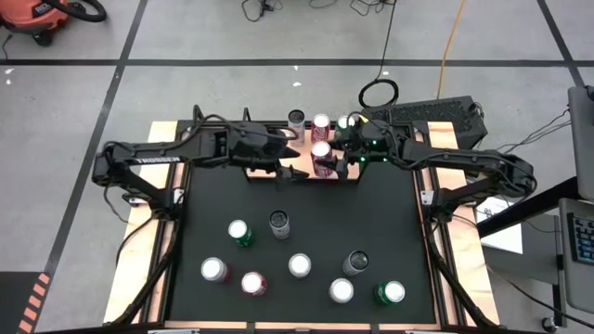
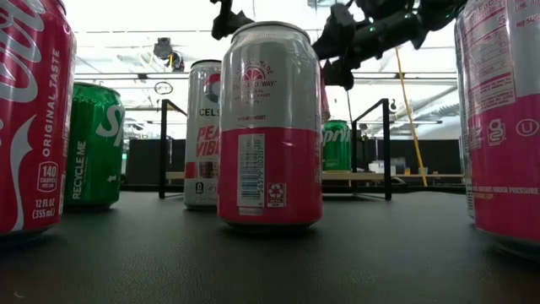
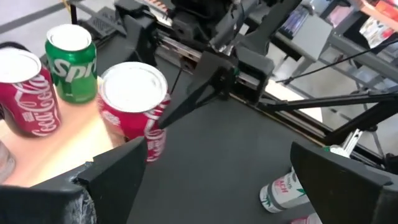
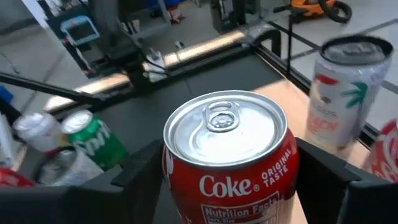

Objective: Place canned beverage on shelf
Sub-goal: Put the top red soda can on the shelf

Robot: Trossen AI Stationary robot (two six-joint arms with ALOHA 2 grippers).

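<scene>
A red Coke can [image 4: 227, 134] stands upright between the fingers of my right gripper [image 4: 233, 186], over the near edge of the shelf [image 3: 56, 149]. That shelf is a light wooden board at the far middle of the black mat. On it stand another Coke can [image 3: 22, 93], a green Sprite can [image 3: 71, 62] and a white can [image 4: 342, 93]. My left gripper [image 1: 290, 173] hovers open just left of the held can [image 1: 322, 158], touching nothing. My right gripper pinches the Coke can by its side wall [image 4: 174, 180], one finger [image 4: 140, 171] on each side, below the rim. The fingers come nearly level from the table's right side. The can stays upright; in the low view its red edge [image 2: 325, 93] shows above shelf height.
Several loose cans stand on the near half of the black mat [image 1: 390, 213], among them a green one [image 1: 239, 232], a dark one [image 1: 279, 223] and a pink-and-white one [image 2: 270, 127]. Wooden strips edge the mat left and right.
</scene>
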